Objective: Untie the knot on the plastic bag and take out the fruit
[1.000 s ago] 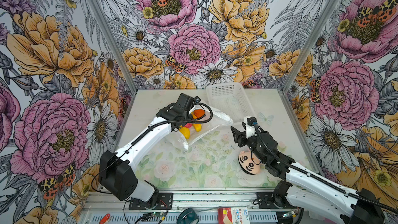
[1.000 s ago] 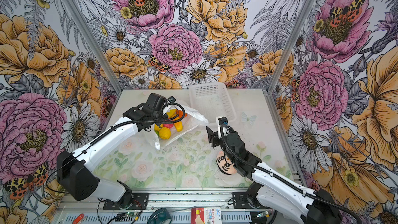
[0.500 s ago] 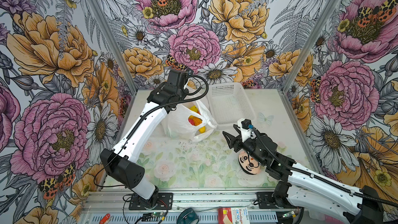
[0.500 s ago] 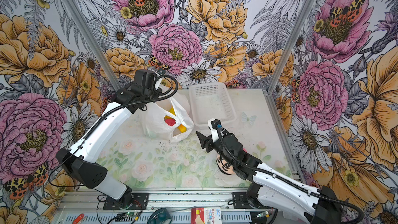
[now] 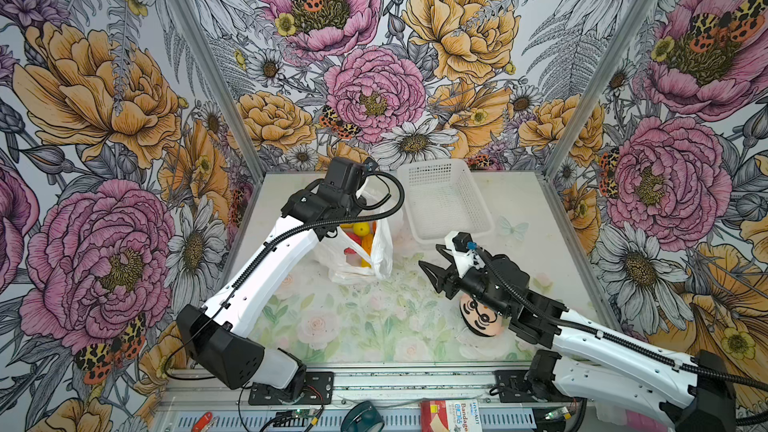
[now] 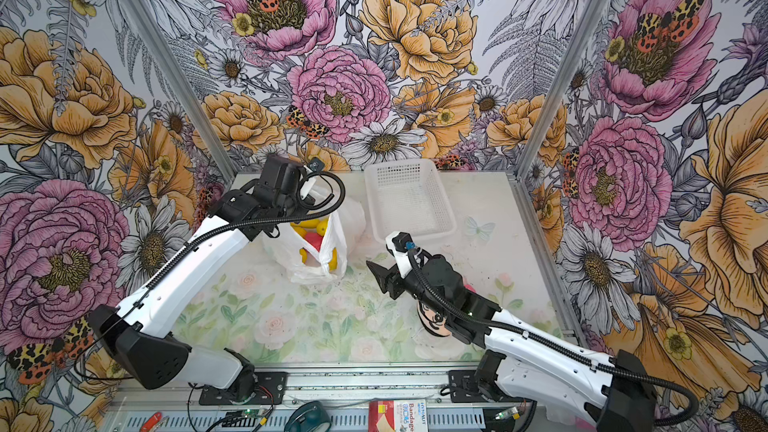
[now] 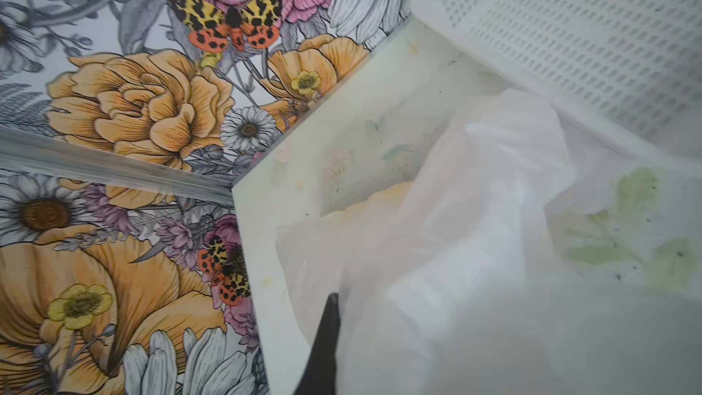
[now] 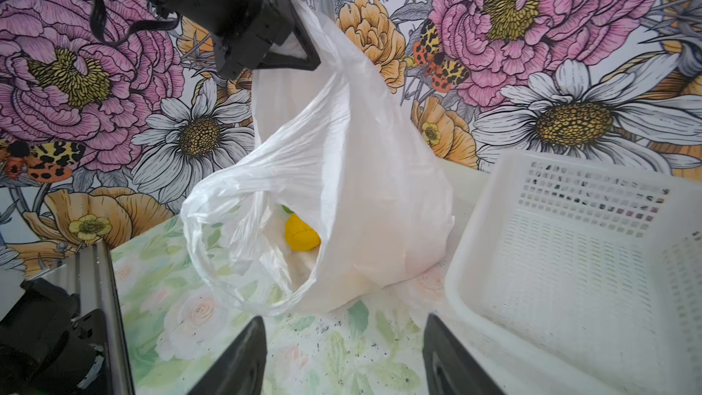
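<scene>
The plastic bag (image 5: 380, 251) (image 6: 336, 249) (image 8: 361, 169) hangs from my left gripper (image 8: 300, 32), which is shut on its bunched top film near the back of the table. The bag's bottom rests on the table and its mouth gapes toward my right arm. Fruit (image 5: 362, 228) (image 6: 318, 227) shows inside, yellow, red and orange; a yellow one (image 8: 302, 237) lies at the opening. In the left wrist view film (image 7: 475, 222) covers all but one dark finger (image 7: 326, 336). My right gripper (image 5: 431, 257) (image 6: 380, 258) (image 8: 343, 321) stands open and empty just short of the bag. The knot is hidden.
A white perforated basket (image 5: 428, 166) (image 6: 399, 166) (image 8: 467, 260) (image 7: 569, 51) stands at the back right, next to the bag. A plush doll (image 5: 482, 320) (image 6: 432, 322) lies under my right arm. Floral walls close in the back and sides.
My left gripper has lifted the bag's top higher. My right gripper has moved left toward the bag, its jaws a little narrower.
</scene>
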Tool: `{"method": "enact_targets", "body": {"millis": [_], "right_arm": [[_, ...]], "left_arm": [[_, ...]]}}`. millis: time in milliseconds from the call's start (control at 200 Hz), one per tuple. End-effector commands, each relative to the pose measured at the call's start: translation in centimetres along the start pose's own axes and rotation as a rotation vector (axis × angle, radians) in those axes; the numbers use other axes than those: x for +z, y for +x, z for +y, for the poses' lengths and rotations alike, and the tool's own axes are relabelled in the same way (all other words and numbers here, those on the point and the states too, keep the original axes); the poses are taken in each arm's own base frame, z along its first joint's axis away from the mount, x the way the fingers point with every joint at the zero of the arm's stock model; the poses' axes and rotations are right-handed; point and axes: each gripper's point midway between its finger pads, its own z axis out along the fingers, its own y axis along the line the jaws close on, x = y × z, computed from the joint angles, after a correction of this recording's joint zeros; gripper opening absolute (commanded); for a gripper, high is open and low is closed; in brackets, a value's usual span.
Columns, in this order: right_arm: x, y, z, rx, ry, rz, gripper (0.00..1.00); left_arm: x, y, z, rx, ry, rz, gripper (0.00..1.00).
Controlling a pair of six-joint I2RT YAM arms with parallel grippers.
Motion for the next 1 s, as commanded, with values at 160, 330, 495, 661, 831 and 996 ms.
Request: {"method": "enact_targets", "body": {"millis": [160,330,495,661,831,996], "right_arm": [[3.1,0.1,6.0,-0.071,-0.205,0.092,0.59],[4.7,0.1,9.0,-0.11,-0.214,0.115,0.58],[4.8,-0.6,11.2,-0.141,-0.18,0.101,0.57],[6.1,-0.3,13.7,-0.165,-0.207,0.07,0.57],[12.8,3.3,8.8,-0.149,0.027,0.105,0.52],[17.6,6.3,6.1,-0.106,0.118,0.163,0.51]], "left_arm": [[1.5,2.2,-6.5,-0.075,0.363,-0.014,0.0],[2.0,3.2,-5.1,-0.1,0.314,0.006,0.0],[2.0,3.7,-4.6,-0.091,0.271,0.021,0.0],[1.5,3.6,-4.0,-0.099,0.256,0.005,0.0],[1.4,3.5,-3.6,-0.112,0.248,0.001,0.0],[1.1,3.2,-3.6,-0.117,0.257,-0.015,0.0]]}}
